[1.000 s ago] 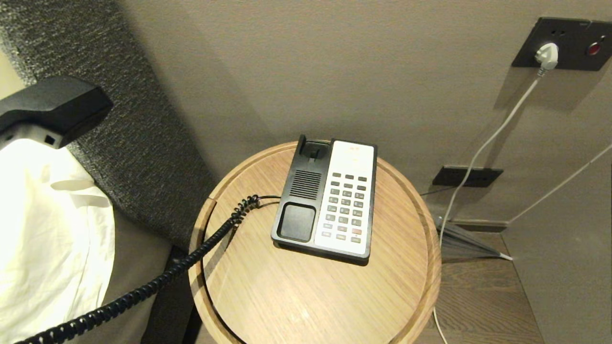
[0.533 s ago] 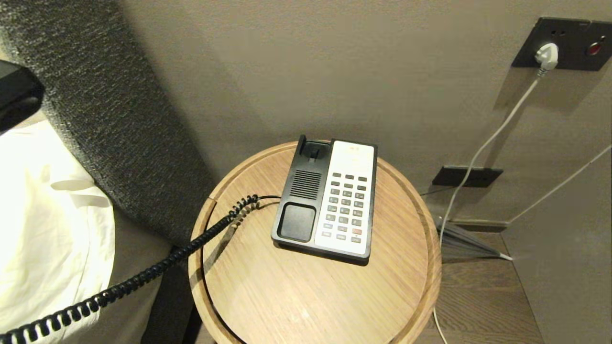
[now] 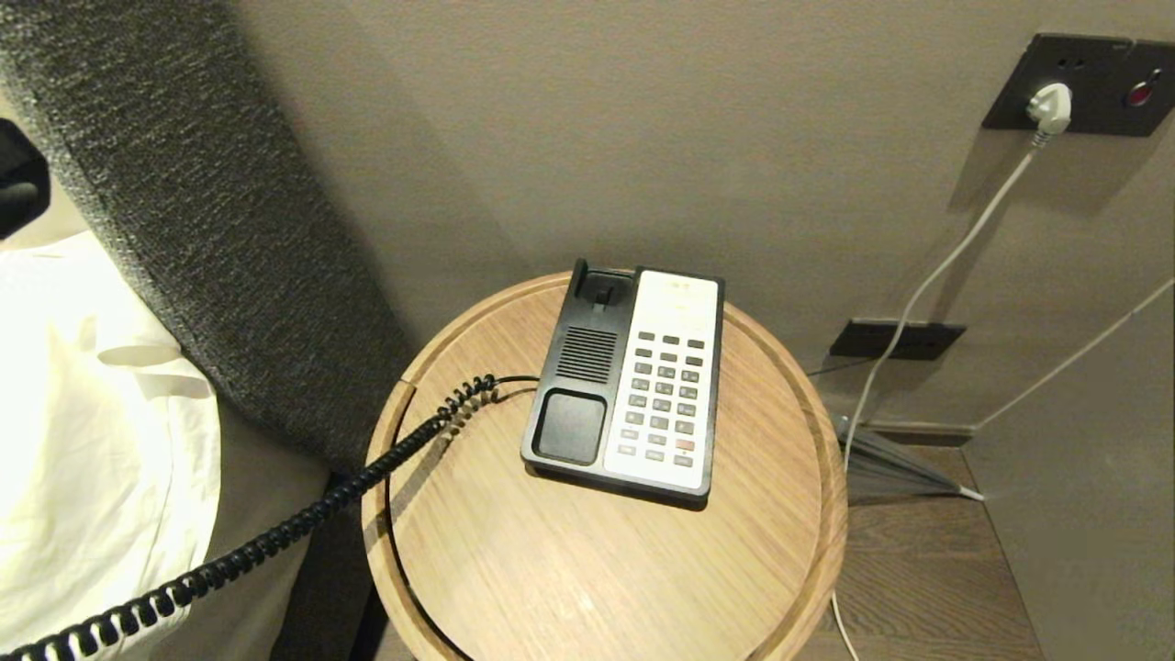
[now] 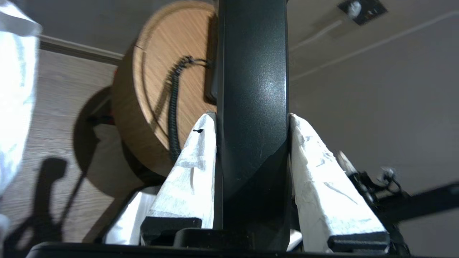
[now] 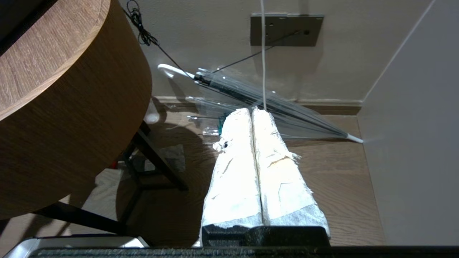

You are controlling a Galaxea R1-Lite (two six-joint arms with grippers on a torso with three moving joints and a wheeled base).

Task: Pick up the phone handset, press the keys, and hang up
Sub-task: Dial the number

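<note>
The left claw point(image 4: 252, 118) pinches the phone handset point(image 4: 252, 89) clear of the phone base point(image 3: 629, 381); the right claw point(image 5: 252, 111) hangs pressed together. Key-pressing and hanging up remain.

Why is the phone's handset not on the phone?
Off the hook: the left gripper holds the phone handset, and the phone base cradle sits empty.

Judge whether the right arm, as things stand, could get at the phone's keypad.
Probably yes: the keypad lies uncovered on the round table, with the handset held away by the left gripper. The right gripper hangs shut below the tabletop, so it must rise first.
</note>
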